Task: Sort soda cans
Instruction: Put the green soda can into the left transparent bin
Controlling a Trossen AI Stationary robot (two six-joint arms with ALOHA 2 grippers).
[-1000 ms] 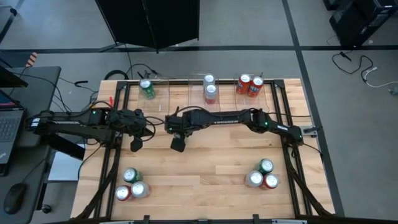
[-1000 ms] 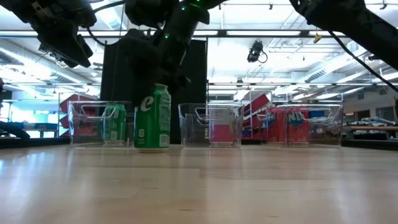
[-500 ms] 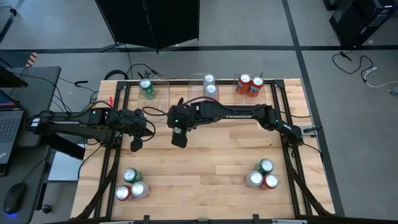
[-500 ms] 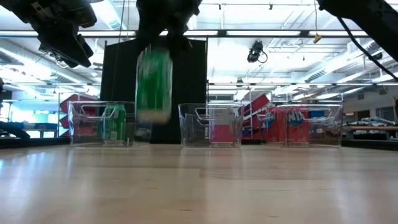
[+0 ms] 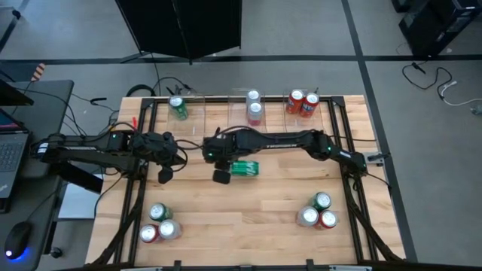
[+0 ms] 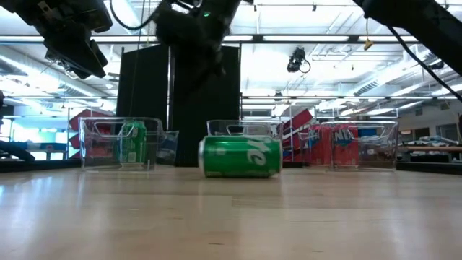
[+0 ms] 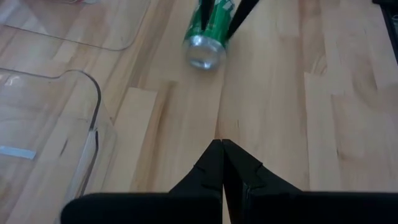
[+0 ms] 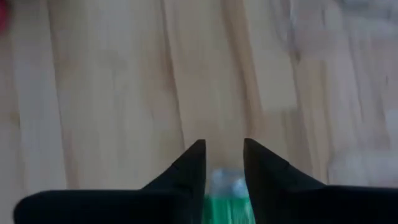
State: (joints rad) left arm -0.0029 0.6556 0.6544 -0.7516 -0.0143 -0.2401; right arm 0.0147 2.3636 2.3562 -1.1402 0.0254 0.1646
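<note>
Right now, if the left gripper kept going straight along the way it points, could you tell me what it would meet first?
Probably the green soda can lying on its side on the table; the left gripper, shut, points nearly at its silver end, with bare wood between. Depth is uncertain.

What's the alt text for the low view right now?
A green can lies on its side on the wooden table, free of both grippers. Behind it stand three clear bins: one holds an upright green can, another holds red cans. Dark arm parts hang from above.
</note>
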